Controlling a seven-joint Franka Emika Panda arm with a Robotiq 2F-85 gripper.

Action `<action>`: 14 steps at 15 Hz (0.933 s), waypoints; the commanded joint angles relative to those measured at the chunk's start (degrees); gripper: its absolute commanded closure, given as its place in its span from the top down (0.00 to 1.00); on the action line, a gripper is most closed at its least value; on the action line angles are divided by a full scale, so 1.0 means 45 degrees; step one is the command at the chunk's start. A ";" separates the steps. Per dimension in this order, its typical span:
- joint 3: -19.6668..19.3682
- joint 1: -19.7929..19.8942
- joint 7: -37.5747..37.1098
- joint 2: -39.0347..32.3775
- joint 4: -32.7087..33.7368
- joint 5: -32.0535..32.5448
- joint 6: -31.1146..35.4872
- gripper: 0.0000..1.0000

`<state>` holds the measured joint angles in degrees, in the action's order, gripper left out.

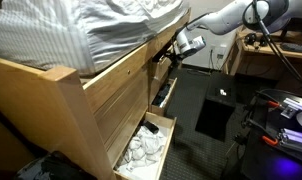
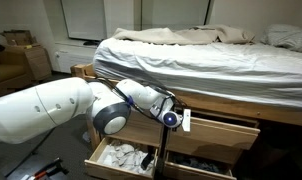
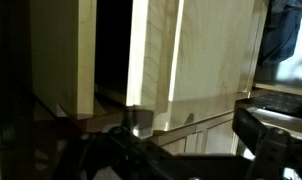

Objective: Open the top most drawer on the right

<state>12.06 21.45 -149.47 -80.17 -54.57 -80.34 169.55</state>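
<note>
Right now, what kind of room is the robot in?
Most likely a bedroom. There is a bed with rumpled bedding, wooden drawers built in under it, and one open drawer holding white things that look like cloth.

No text, label, brand, number or sign can be read in any view. In an exterior view a white part of the robot's hand sits by the gripper [image 2: 169, 119], but it is too small and blurred to show any lettering.
</note>
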 commanded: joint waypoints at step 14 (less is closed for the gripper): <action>0.0329 -0.0201 0.0311 -0.0847 0.1295 -0.0633 -0.0661 1.00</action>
<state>12.89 20.91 -149.08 -82.34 -51.82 -82.35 165.42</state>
